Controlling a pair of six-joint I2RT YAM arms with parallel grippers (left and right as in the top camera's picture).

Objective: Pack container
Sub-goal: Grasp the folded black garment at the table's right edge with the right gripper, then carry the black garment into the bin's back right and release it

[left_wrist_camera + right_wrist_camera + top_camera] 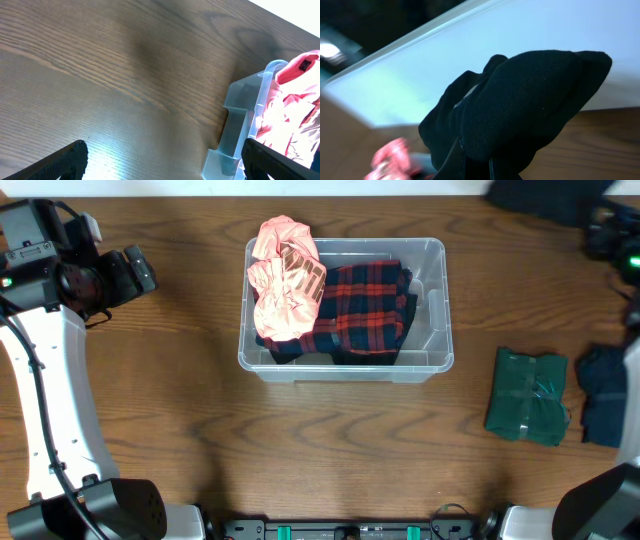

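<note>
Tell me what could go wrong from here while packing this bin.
1. The pink garment spills over the back-left rim of the container, so it may slide out or snag an incoming item.
2. The dark cloth hangs bunched from the shut right jaws. It could land as a lump, and the plaid garment already covers much of the floor, so the pile might sit above the rim.

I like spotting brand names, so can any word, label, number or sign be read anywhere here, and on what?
No text can be read in any view.
Pink garment: a striped print that may be lettering, too blurred to read.
Small dark tag on that garment: nothing legible.
Container: no readable label shows.
Dark garment: no writing seen.
</note>
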